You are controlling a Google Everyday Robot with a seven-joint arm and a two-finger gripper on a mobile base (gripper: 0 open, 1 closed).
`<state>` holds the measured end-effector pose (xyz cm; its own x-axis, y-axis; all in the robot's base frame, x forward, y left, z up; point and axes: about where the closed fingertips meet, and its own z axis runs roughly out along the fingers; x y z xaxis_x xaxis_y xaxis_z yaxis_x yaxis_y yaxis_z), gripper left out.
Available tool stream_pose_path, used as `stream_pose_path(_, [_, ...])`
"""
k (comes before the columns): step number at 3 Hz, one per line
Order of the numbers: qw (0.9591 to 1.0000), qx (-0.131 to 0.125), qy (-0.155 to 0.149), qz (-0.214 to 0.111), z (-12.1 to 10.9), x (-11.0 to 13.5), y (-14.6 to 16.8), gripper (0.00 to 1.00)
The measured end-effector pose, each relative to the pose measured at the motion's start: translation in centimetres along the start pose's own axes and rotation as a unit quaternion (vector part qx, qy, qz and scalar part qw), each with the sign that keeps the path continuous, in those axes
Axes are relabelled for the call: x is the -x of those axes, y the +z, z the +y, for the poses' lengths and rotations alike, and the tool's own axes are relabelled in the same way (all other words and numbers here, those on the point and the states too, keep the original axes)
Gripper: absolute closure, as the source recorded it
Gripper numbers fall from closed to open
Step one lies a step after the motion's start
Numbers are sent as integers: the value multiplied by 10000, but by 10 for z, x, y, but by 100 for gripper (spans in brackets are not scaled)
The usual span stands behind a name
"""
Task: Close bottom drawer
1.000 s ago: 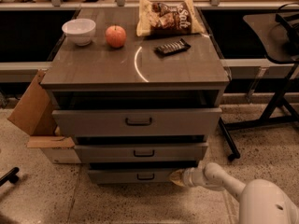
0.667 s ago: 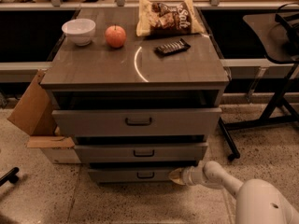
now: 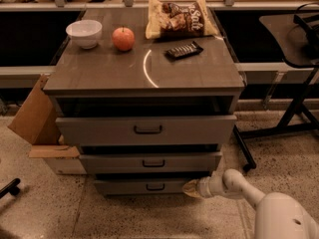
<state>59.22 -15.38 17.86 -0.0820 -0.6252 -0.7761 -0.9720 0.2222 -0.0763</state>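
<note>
The end effector (image 3: 191,187), its tip drawn together, stayed against the right end of the bottom drawer (image 3: 124,187) (lowest of three, still slightly out); nothing had visibly shifted.

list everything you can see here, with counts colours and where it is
bowl: 1, white, cabinet top, back left
apple: 1, red-orange, just right of the bowl
snack bag: 1, yellow and brown, cabinet top, back right
wrapped bar: 1, dark, in front of the snack bag
cabinet: 1, grey-brown wood grain, centre
top drawer: 1, grey-brown, tallest front
middle drawer: 1, grey-brown, below it
bottom drawer: 1, grey-brown, lowest
cardboard box: 1, tan, on the floor left of the cabinet
stand: 1, black, right edge
arm: 1, white, lower right
tool: 1, pale, at the bottom drawer's right end
</note>
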Motion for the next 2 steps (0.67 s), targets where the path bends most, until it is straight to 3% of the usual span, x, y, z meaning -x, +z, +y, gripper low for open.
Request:
stream_pose_path(1, [9977,530,-369,-185,36,7,-29,100])
stream_pose_path(2, [9931,780,-710,-513,70,21,-72,100])
